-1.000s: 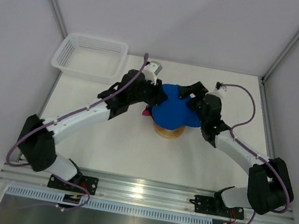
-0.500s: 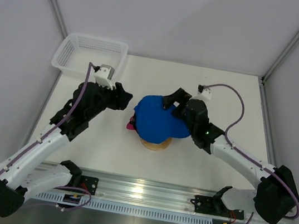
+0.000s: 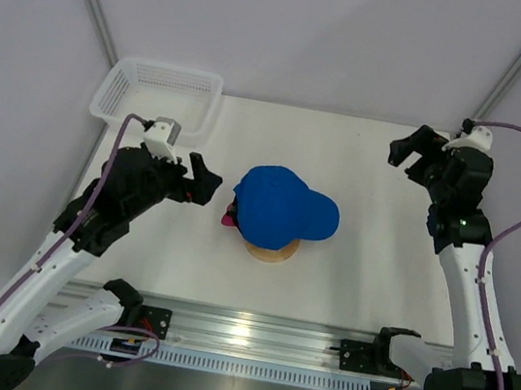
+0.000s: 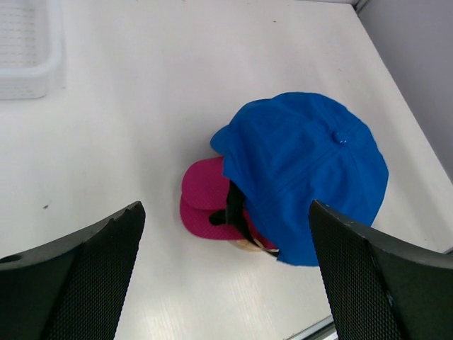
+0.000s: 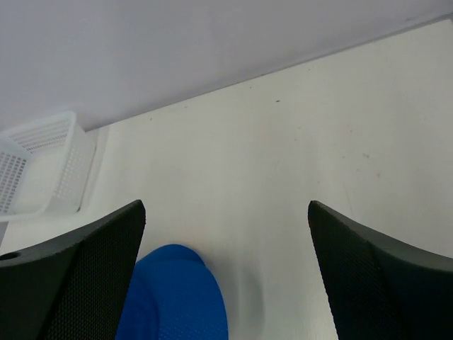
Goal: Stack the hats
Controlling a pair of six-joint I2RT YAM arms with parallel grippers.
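Note:
A royal blue hat (image 3: 283, 208) lies on top of a stack over the round wooden stand (image 3: 270, 250) at the table's middle, its brim pointing right. Under it a magenta-pink hat (image 3: 230, 216) pokes out on the left; the left wrist view shows this pink hat (image 4: 207, 202) beneath the blue hat (image 4: 304, 173). My left gripper (image 3: 204, 182) hangs open just left of the stack, apart from it. Far off at the back right, my right gripper (image 3: 410, 149) is open and holds nothing. In the right wrist view only an edge of the blue hat (image 5: 173, 297) shows.
A white mesh basket (image 3: 157, 96) stands at the table's back left corner, also seen as the basket (image 4: 25, 49) in the left wrist view. The metal rail (image 3: 249, 336) with both arm bases runs along the near edge. Grey walls close in on three sides.
Both grippers have let go of the blue hat and drawn back. The left one opened wide and moved left; the right arm swung far to the back right. The hat rests on the stack.

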